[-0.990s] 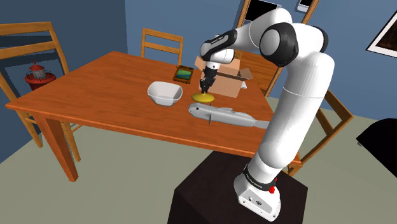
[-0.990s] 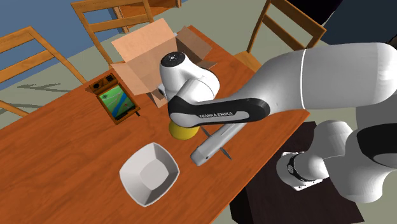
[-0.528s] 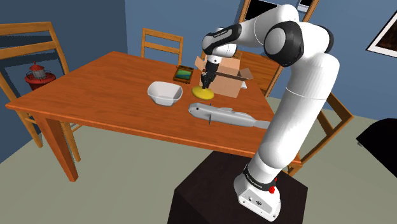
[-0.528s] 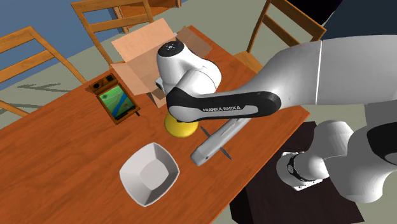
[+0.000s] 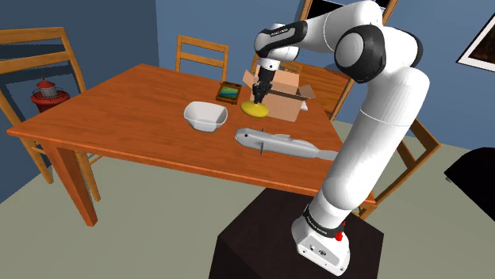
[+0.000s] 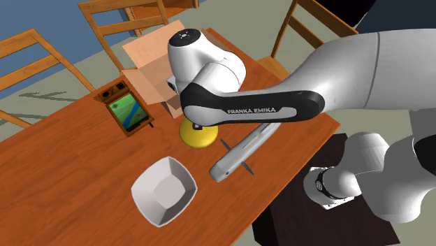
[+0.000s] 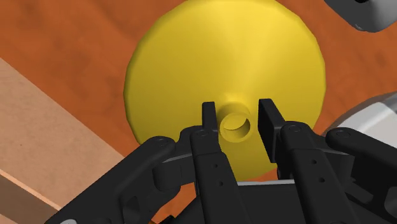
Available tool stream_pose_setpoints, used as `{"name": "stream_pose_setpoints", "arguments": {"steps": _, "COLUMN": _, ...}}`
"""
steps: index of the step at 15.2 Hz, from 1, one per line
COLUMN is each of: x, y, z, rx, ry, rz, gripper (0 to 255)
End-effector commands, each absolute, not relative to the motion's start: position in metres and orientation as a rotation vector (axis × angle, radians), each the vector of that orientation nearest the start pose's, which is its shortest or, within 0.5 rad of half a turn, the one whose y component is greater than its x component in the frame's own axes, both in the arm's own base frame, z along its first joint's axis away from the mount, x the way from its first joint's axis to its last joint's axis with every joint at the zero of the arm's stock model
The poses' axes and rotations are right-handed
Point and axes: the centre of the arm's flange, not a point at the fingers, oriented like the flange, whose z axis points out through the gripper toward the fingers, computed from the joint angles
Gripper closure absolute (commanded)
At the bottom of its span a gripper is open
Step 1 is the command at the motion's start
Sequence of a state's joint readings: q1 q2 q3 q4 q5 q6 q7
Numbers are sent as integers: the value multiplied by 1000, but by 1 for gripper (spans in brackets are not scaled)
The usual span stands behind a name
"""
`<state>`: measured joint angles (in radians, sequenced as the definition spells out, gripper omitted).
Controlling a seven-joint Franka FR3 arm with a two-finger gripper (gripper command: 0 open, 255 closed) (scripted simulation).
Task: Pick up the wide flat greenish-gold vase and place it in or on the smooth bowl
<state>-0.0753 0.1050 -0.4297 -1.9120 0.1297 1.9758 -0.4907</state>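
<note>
In the shoulder view, the white bowl point(image 5: 205, 116) is sitting left of the middle of the wooden table point(image 5: 119, 103). Right of it and clear of it, you are pinching the narrow neck of the yellow vase point(image 5: 255, 108) between the jaws of the gripper point(image 7: 236, 118). The vase is hanging mouth-up just off the tabletop, in front of the open cardboard box point(image 5: 292, 101) by the far edge. Further right, nearer the stand-side edge, a grey fish figure point(image 5: 279, 143) is lying.

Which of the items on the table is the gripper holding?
The yellow vase: the gripper clasps its short neck, while the white bowl and the grey fish lie apart on the table.
</note>
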Motion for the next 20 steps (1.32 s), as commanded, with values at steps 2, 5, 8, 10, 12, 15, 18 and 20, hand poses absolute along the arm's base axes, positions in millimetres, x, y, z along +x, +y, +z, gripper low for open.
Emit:
{"name": "stream_pose_setpoints", "arguments": {"steps": 2, "x": 515, "y": -268, "z": 459, "rx": -3060, "ry": 101, "rz": -13, "gripper": 255}}
{"name": "stream_pose_setpoints", "arguments": {"steps": 5, "x": 515, "y": -268, "z": 475, "rx": -3060, "ry": 101, "rz": -13, "gripper": 255}}
{"name": "stream_pose_setpoints", "arguments": {"steps": 8, "x": 515, "y": -268, "z": 491, "rx": -3060, "ry": 101, "rz": -13, "gripper": 255}}
{"name": "stream_pose_setpoints", "arguments": {"steps": 10, "x": 515, "y": -268, "z": 501, "rx": -3060, "ry": 101, "rz": -13, "gripper": 255}}
{"name": "stream_pose_setpoints", "arguments": {"steps": 12, "x": 515, "y": -268, "z": 512, "rx": -3060, "ry": 101, "rz": -13, "gripper": 255}}
{"name": "stream_pose_setpoints", "arguments": {"steps": 15, "x": 522, "y": -258, "z": 523, "rx": -3060, "ry": 101, "rz": -13, "gripper": 255}}
{"name": "stream_pose_setpoints", "arguments": {"steps": 18, "x": 546, "y": -227, "z": 530, "rx": -3060, "ry": 101, "rz": -13, "gripper": 255}}
{"name": "stream_pose_setpoints", "arguments": {"steps": 20, "x": 561, "y": -206, "z": 535, "rx": -3060, "ry": 101, "rz": -13, "gripper": 255}}
